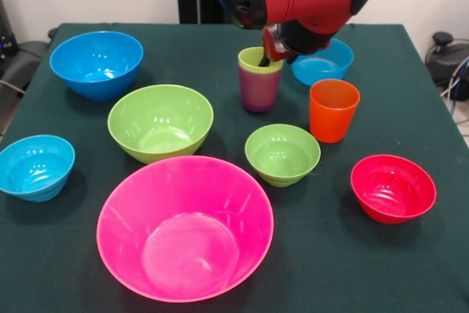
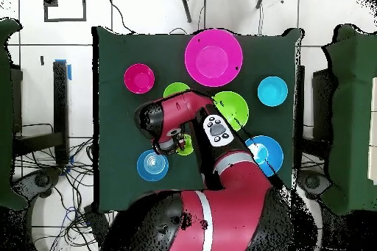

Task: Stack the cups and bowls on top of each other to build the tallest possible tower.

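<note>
The lime green cup (image 1: 258, 59) sits nested in the purple cup (image 1: 259, 87) at the back middle of the table. My gripper (image 1: 272, 48) is at the green cup's right rim, its tip reaching down into the cup; the arm covers the rest. The orange cup (image 1: 333, 110) stands alone to the right. All bowls lie apart, none stacked: huge pink (image 1: 185, 226), large green (image 1: 160, 122), large blue (image 1: 97, 64), small green (image 1: 282, 153), small red (image 1: 393, 188), and light-blue ones at the left (image 1: 35, 166) and behind the arm (image 1: 322, 64). In the overhead view my gripper (image 2: 175, 143) is over the lime green cup (image 2: 186, 145).
The table (image 1: 410, 269) has a dark green cloth. The arm (image 2: 213, 126) covers the orange cup and part of the large green bowl (image 2: 234, 107) in the overhead view. Dark equipment and cables lie on the floor past both table sides.
</note>
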`<state>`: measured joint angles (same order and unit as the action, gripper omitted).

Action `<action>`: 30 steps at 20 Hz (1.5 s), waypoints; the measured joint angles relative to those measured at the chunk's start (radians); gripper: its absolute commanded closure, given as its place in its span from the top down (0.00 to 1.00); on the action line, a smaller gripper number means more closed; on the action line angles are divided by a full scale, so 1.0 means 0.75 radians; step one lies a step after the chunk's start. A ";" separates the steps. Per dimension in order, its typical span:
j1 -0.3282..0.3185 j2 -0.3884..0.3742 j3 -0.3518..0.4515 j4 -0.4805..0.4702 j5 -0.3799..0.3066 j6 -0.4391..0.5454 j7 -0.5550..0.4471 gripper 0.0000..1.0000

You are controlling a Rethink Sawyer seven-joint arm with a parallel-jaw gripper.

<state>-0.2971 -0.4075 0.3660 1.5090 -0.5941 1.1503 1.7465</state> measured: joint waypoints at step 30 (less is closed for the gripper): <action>0.005 -0.021 0.000 0.000 0.003 0.010 0.000 1.00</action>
<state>-0.2936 -0.4234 0.3658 1.5093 -0.5916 1.1577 1.7465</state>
